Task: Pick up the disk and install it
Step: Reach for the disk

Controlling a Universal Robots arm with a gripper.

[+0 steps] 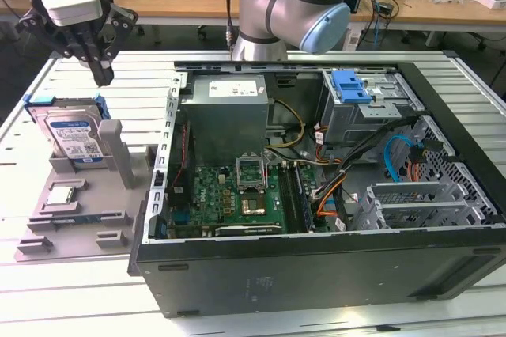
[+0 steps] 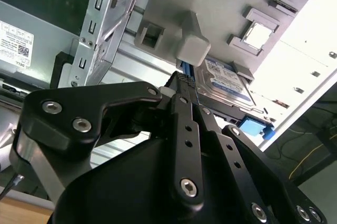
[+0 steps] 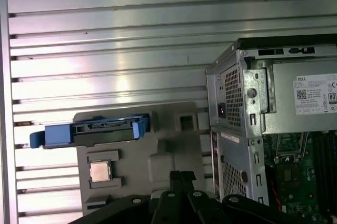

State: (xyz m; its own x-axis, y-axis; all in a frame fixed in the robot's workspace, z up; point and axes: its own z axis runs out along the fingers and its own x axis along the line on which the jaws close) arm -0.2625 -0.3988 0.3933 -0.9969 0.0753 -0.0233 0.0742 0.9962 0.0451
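The disk [image 1: 73,133] is a silver drive with a white-and-blue label in a blue carrier. It stands on edge in a slot at the far end of a grey holder [image 1: 87,214], at the exterior view's left. My gripper [image 1: 103,77] hangs just above the disk and slightly toward the computer case, not touching it. Its fingers are shut with nothing between them. In the first wrist view the disk [image 3: 95,129] shows edge-on beyond the gripper [image 3: 181,174]. The second wrist view has the disk [image 2: 226,79] just past the gripper [image 2: 181,79].
An open black computer case [image 1: 316,274] lies beside the holder, with the motherboard [image 1: 237,191] and power supply [image 1: 229,107] exposed. A blue bracket [image 1: 352,85] sits on the drive bay at its far side. A small silver chip [image 1: 63,195] rests on the holder. A grey post [image 1: 111,151] stands beside the disk.
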